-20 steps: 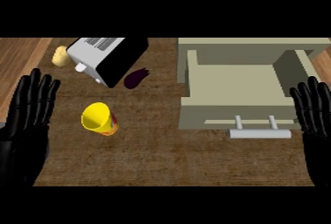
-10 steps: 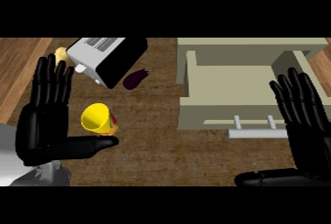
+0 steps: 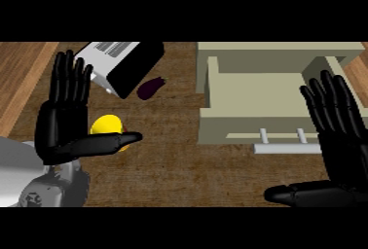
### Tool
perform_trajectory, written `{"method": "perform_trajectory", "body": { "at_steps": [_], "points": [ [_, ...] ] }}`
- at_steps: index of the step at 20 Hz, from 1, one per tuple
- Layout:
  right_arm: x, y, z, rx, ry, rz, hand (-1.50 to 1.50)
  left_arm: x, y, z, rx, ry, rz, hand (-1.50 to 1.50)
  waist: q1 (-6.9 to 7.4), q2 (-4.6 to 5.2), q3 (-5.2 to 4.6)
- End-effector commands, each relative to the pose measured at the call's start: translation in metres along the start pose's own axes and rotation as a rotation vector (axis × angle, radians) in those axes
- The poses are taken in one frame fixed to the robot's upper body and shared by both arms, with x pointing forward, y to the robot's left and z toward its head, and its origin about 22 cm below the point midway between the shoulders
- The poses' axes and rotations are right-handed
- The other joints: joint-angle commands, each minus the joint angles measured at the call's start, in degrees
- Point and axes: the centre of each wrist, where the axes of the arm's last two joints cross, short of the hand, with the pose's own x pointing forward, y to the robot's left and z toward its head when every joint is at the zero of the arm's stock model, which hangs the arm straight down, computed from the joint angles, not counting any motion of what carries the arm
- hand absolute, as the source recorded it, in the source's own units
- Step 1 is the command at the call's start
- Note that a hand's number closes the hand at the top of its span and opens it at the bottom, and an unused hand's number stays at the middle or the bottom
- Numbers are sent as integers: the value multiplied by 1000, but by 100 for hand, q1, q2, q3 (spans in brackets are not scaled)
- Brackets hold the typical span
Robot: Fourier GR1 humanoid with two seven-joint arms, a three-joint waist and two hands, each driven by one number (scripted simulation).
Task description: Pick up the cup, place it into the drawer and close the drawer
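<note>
Cup at left of frame sits just right of the open left hand, partly behind its thumb, well apart from the open right hand.

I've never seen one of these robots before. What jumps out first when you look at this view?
Two big black hands stand open with straight fingers: the left hand at the left, the right hand at the right. A bright yellow cup lies on the brown counter, partly hidden behind the left hand's thumb. At upper right, a pale drawer stands pulled open.
</note>
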Motion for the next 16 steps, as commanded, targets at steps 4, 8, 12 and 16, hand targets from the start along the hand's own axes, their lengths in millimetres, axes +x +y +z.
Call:
{"method": "perform_trajectory", "body": {
  "at_steps": [4, 8, 12, 16],
  "points": [
    [18, 7, -24, -7, -7, -10, -150, -6, -3, -11, 8, 47, -1, -150, 8, -1, 0],
    [5, 3, 6, 15, -15, -8, -150, 3, 4, 1, 39, 46, -21, -150, 0, -5, 1],
    [-2, 9, -11, -6, -10, 20, -150, -12, 18, 14, 57, 69, -36, -150, 15, -3, 0],
    [10, -7, 2, -29, -3, 9, -150, -17, 16, 24, 85, 106, -18, -150, 6, -6, 0]
  ]
}}
